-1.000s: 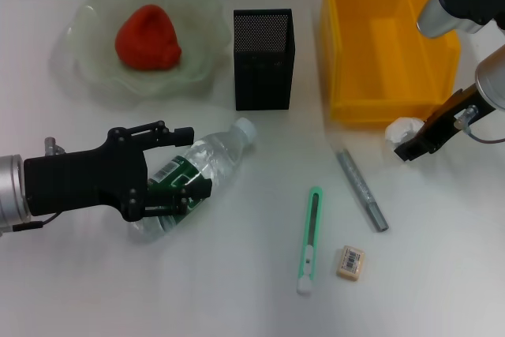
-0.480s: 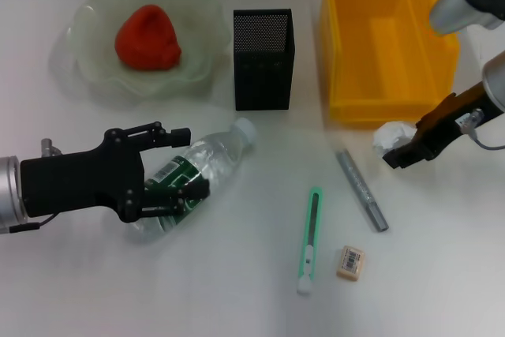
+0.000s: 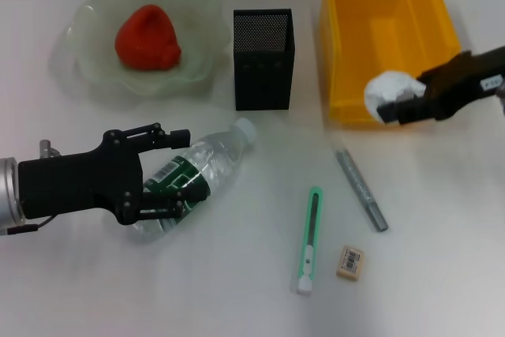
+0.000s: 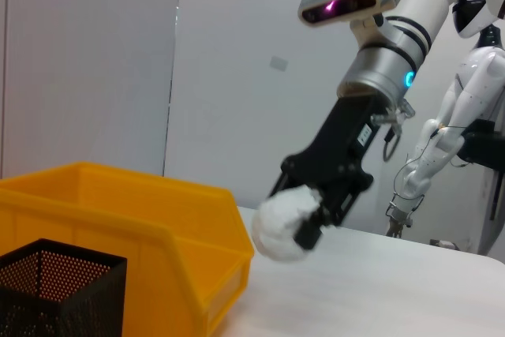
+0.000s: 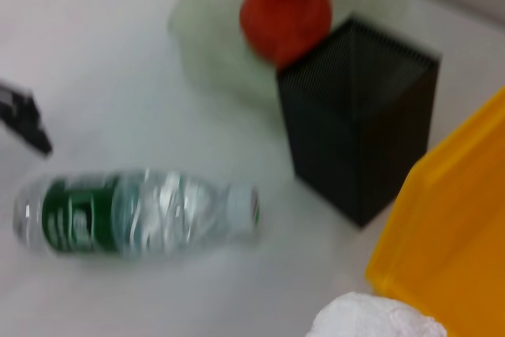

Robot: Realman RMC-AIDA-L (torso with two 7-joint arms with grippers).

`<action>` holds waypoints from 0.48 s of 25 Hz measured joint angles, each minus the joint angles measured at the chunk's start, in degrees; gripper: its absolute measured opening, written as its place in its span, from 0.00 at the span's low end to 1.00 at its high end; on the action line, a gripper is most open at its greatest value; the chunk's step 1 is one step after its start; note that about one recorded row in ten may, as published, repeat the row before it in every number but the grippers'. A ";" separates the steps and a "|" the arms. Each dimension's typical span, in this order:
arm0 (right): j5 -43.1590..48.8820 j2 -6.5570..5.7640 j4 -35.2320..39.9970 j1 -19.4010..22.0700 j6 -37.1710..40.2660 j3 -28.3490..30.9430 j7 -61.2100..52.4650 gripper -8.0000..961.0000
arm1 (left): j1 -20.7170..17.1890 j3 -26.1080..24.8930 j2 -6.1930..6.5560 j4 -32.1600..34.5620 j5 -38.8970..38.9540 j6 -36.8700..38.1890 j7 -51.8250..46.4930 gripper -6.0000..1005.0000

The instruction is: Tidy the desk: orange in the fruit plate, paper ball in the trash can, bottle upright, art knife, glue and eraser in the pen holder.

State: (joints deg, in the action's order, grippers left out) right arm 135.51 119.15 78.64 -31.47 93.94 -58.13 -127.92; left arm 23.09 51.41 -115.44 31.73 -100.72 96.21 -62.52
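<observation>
My right gripper (image 3: 401,106) is shut on the white paper ball (image 3: 384,94) and holds it above the front edge of the yellow trash can (image 3: 359,53). The left wrist view shows the paper ball (image 4: 282,225) clamped in that gripper (image 4: 309,222) in the air. The clear bottle (image 3: 197,171) with a green label lies on its side, and my left gripper (image 3: 180,167) stands open in the air above it. The orange (image 3: 147,37) rests in the fruit plate (image 3: 83,13). Art knife (image 3: 309,241), grey glue stick (image 3: 361,191) and eraser (image 3: 351,262) lie on the table. The black mesh pen holder (image 3: 263,61) stands upright.
The pen holder stands between the plate and the trash can (image 5: 461,226), close to the bottle's cap (image 5: 241,207). The knife, glue and eraser lie close together on the white table in front of the trash can.
My right gripper has lifted the paper ball off the table and carried it up to the trash can's front edge. The left gripper stays above the bottle.
</observation>
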 joint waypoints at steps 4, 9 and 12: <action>-2.96 -0.06 0.23 0.23 -1.81 2.99 2.30 0.52 | -0.10 0.00 0.11 0.00 0.00 0.56 0.05 0.81; -2.41 -0.06 -1.37 -0.02 -10.96 2.44 3.67 0.54 | -0.15 0.00 0.06 -0.03 0.00 0.94 0.07 0.81; -1.99 -0.06 -2.12 -0.23 -13.56 1.63 4.00 0.55 | -0.14 0.00 0.05 -0.04 0.00 1.04 0.09 0.81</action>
State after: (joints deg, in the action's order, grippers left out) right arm 133.52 119.09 76.53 -31.70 80.38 -56.50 -123.92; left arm 22.95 51.42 -115.39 31.69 -100.72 97.25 -62.43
